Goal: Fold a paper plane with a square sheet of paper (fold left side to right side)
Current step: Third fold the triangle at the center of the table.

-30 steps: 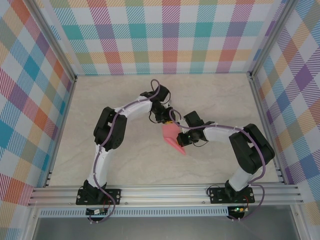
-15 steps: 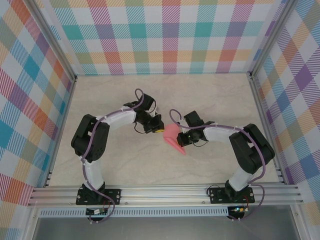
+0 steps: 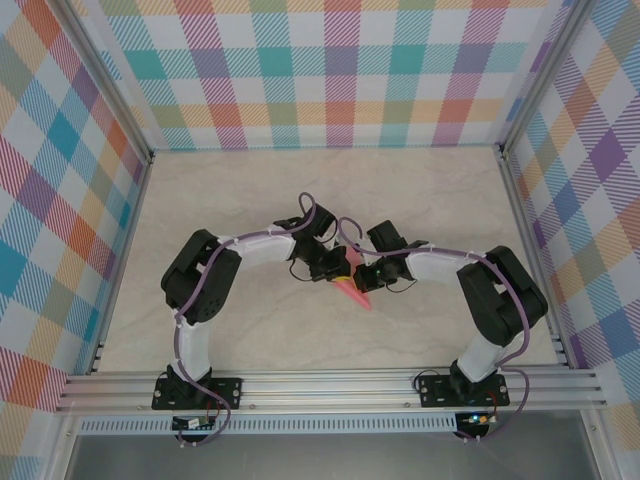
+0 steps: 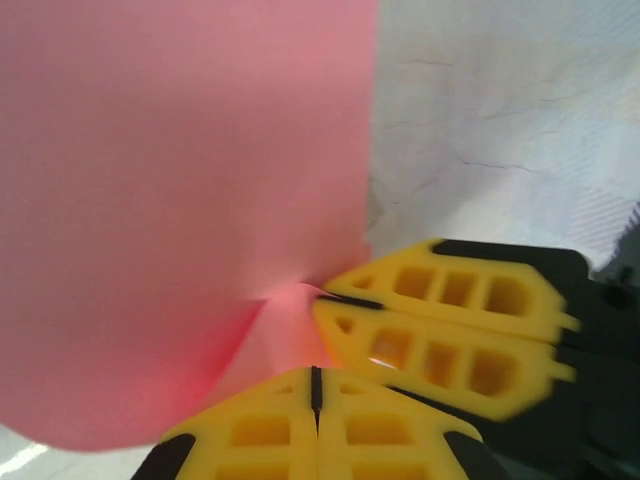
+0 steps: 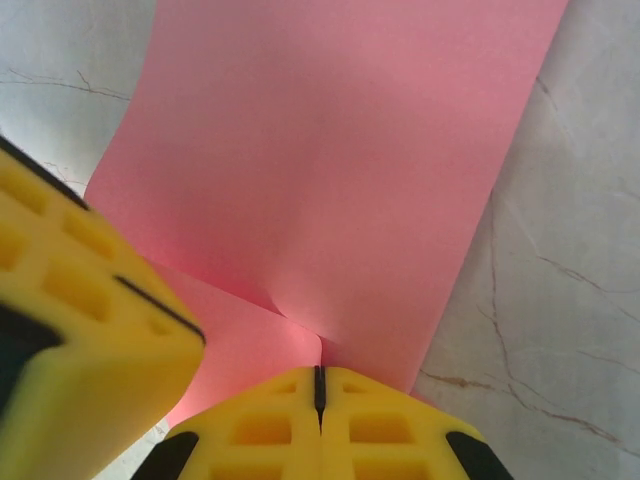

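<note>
Pale, marbled tabletop (image 3: 250, 330), smooth. The paper (image 5: 330, 180), thin matte pink, looks folded to a softly creased point, not yet a slim dart. It fans out ahead of the right tool (image 5: 320, 374), which pinches it. The left tool (image 4: 315, 376), just beside, is pressed together at its edge; whether it grips, I can't tell.

Pale, marble-veined tabletop (image 3: 250, 320) spreads beneath the left gripper (image 3: 341, 268) and right gripper (image 3: 358, 274). Pastel plaid walls (image 3: 340, 70) rise ahead of them and on both flanks. An aluminium rail (image 3: 330, 385) runs well behind.
</note>
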Motion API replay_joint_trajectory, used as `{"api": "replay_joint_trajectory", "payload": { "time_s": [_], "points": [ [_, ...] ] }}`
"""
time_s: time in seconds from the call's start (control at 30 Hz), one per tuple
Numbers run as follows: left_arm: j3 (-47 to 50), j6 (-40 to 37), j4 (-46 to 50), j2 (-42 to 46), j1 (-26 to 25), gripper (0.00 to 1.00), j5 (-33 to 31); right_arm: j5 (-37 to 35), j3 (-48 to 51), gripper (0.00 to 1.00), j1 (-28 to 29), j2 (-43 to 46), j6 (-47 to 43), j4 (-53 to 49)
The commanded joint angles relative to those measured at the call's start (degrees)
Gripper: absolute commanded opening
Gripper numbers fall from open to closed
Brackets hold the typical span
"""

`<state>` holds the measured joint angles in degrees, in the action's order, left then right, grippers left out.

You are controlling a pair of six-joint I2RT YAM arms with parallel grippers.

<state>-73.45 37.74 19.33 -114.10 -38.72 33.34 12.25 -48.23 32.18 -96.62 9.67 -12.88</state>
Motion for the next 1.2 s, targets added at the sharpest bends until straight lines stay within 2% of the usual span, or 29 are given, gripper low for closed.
{"api": "replay_joint_trajectory", "payload": {
  "time_s": [0.0,0.63,1.0,1.07,1.17],
  "points": [
    [-0.9,0.0,0.3,-0.6,0.0,0.05,-0.6,-0.6,0.5,0.00,-0.2,-2.5,-0.5,-4.0],
    [1.9,-0.9,0.5,-3.9,0.1,0.04,-4.7,0.3,-0.8,0.00,-0.2,-1.4,-0.1,-4.9],
    [3.2,-0.8,0.1,-4.5,0.0,0.04,-5.9,-2.7,-6.6,0.30,-1.6,9.0,0.2,-13.2],
    [3.3,-0.8,-0.2,-4.3,0.0,0.03,-6.0,-2.0,-6.1,0.32,-1.6,11.0,0.6,-14.5],
    [3.2,-0.8,-0.1,-4.0,0.0,0.03,-6.1,4.2,-3.5,0.32,-1.5,13.5,2.3,-14.1]
  ]
}}
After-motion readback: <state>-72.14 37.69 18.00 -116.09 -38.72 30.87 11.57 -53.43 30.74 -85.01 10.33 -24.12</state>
